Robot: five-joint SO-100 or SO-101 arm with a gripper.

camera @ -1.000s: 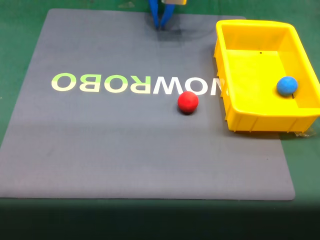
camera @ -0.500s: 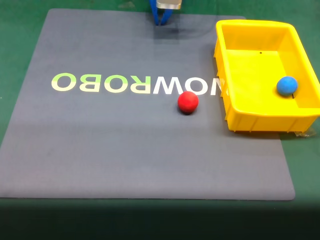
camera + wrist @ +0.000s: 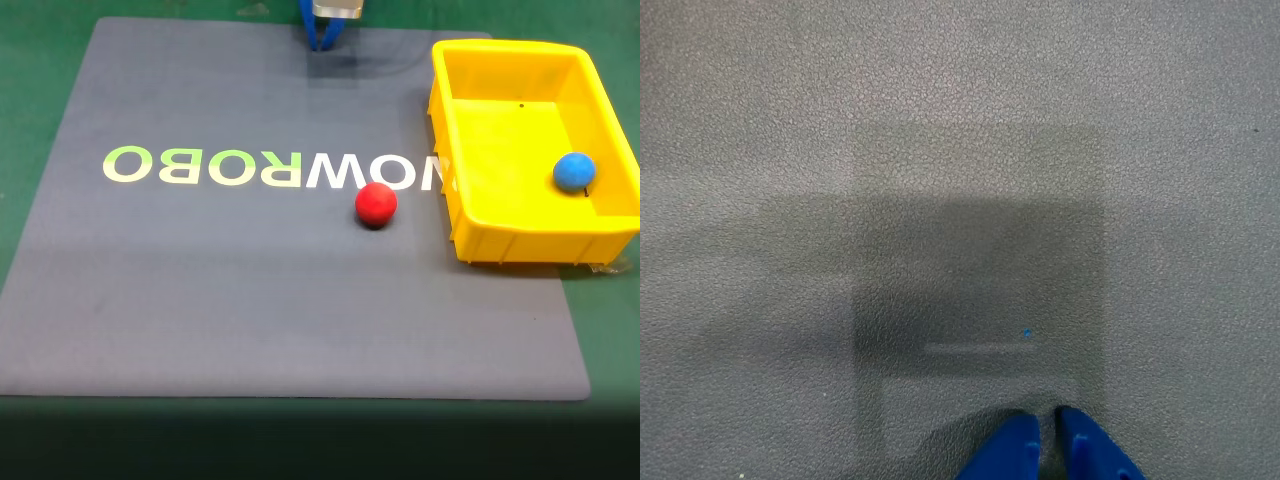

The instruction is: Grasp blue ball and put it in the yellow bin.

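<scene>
Since the earliest frame, the arm at the top edge of the fixed view has pulled up slightly: less of the blue fingers shows now, and a grey metal part sits where a yellow piece was. Both balls and the bin lie exactly where they were.

Judging by how things lie, the task looks done. The blue ball [image 3: 574, 171] rests inside the yellow bin [image 3: 505, 248], on the bin's floor against its right-hand wall, in the right of the frame. Nothing else is visible in the bin apart from a tiny dark speck near its far wall, too small to identify. All that seems left is for the arm to settle at rest.

The gripper [image 3: 324, 42] hangs at the top centre of the fixed view, well apart from the bin and from both balls. In the wrist view the two blue fingers [image 3: 1008, 455] enter from the bottom edge, drawn nearly together with only a thin dark slit between them, holding nothing; below them is bare textured mat with a soft square shadow.

A red ball [image 3: 376, 204] sits out on the grey mat [image 3: 250, 300], just below the mirrored lettering "NOWROBO" [image 3: 270, 168] and near the bin's left wall without touching it. The mat lies on a green desk [image 3: 30, 120], and the bin's lower right corner appears to overhang the mat's edge.
</scene>
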